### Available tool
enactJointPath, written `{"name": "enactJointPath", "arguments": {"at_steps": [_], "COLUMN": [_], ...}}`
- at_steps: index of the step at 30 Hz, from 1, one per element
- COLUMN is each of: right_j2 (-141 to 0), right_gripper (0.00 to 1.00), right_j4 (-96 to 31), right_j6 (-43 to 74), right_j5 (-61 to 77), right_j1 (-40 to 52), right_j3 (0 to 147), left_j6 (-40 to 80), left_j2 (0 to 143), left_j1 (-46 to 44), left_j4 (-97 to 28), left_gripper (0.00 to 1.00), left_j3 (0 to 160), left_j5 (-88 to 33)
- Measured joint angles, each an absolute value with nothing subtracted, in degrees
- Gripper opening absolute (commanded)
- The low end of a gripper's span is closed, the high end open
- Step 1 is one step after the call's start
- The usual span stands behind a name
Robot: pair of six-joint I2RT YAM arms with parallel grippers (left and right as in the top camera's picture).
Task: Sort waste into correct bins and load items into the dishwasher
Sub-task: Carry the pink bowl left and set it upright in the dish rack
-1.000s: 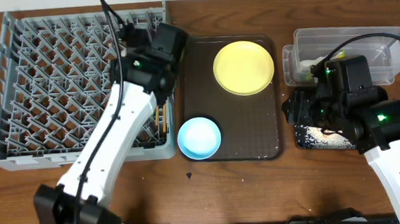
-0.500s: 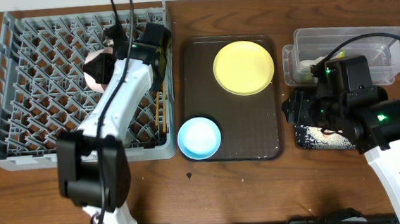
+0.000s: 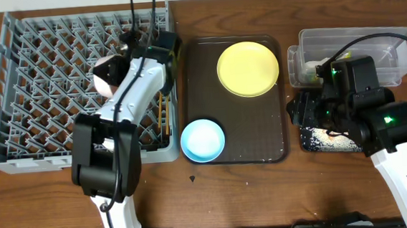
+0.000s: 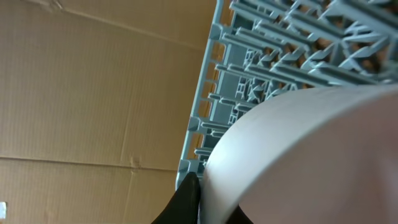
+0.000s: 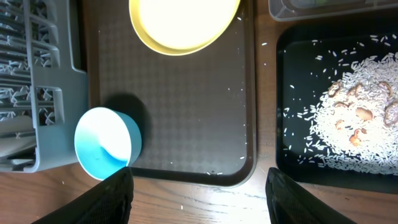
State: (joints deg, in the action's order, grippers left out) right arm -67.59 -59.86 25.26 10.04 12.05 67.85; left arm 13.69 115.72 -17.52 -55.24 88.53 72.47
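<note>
My left gripper (image 3: 119, 62) is shut on the rim of the white bowl (image 3: 106, 74) and holds it tilted over the back middle of the grey dish rack (image 3: 16, 105). In the left wrist view the bowl (image 4: 311, 155) fills the lower right between my fingers (image 4: 214, 208). Chopsticks (image 3: 164, 118) lie in the rack's right side slot. The yellow plate (image 3: 248, 68) and the light blue bowl (image 3: 203, 140) sit on the brown tray (image 3: 240, 126). My right gripper (image 5: 205, 199) is open and empty, hovering between the brown tray and the black tray (image 3: 307, 141) of rice scraps (image 5: 354, 106).
The clear tub (image 3: 357, 46) stands behind the black tray with pale waste at its left end. Rice grains are scattered on the brown tray (image 5: 186, 106). The right wrist view also shows the plate (image 5: 183, 22), the blue bowl (image 5: 106, 143) and the rack's corner (image 5: 31, 81).
My left arm has swung over the rack, bringing the white bowl into view above its back middle. The right arm has not moved.
</note>
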Motion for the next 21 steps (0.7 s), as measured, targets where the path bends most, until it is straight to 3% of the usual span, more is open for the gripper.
{"name": "enactJointPath", "arguments": {"at_steps": [10,11,16,21], "right_j2": [-67.6,-67.6,-67.6,-67.6], "right_gripper": [0.66,0.66,0.66,0.66], "right_j4": [-59.4,-59.4,-59.4,-59.4], "right_j6": [25.3,25.3,25.3,25.3], "right_j5": [10.0,10.0,10.0,10.0], "right_j1": [12.1,12.1,12.1,12.1], "right_j3": [67.9,67.9,67.9,67.9], "left_j6": [13.7,13.7,14.0,15.2], "left_j2": [116.0,116.0,116.0,116.0], "left_j1": [-21.1,-21.5,-21.9,-22.0], "left_j4": [-55.5,-55.8,-58.5,-61.6], "left_gripper": [0.17,0.23,0.25,0.41], "left_j3": [88.5,88.5,88.5,88.5], "left_j5": [72.5,71.9,67.4,65.4]}}
